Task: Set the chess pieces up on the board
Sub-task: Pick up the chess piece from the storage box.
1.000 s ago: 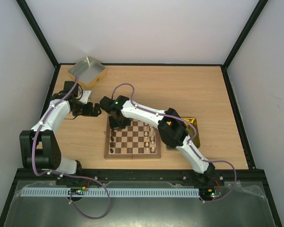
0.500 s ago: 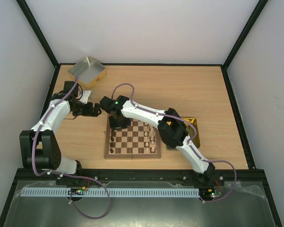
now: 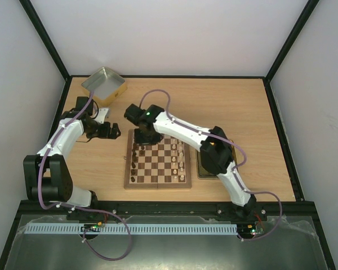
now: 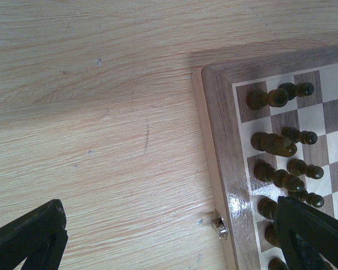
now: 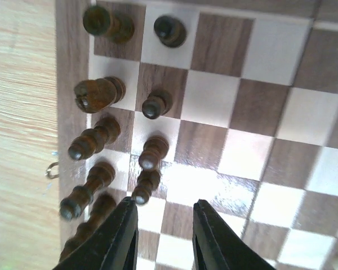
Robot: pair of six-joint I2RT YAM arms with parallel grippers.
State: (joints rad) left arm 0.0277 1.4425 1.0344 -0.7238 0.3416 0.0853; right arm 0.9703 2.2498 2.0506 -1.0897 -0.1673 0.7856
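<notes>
The board (image 3: 158, 164) lies in the middle of the table. Dark chess pieces (image 3: 135, 162) stand in two files along its left side, and cream ones (image 3: 181, 159) along its right. My right gripper (image 3: 142, 136) hovers over the board's far left corner. In the right wrist view that gripper (image 5: 164, 236) is open a little with nothing between its fingers, just beside the dark pawns (image 5: 152, 154). My left gripper (image 3: 110, 130) hangs over bare table left of the board. There it (image 4: 172, 242) stands wide open and empty, with the board's rim (image 4: 222, 146) and dark pieces (image 4: 273, 143) on its right.
A silver tin (image 3: 104, 85) sits at the far left of the table. A gold tin (image 3: 205, 170) lies right of the board, mostly under the right arm. A small metal clasp (image 4: 219, 227) sticks out of the board's left rim.
The right gripper went from shut to slightly open and drew back toward the board's far edge, its arm rising. The left arm has not moved.
</notes>
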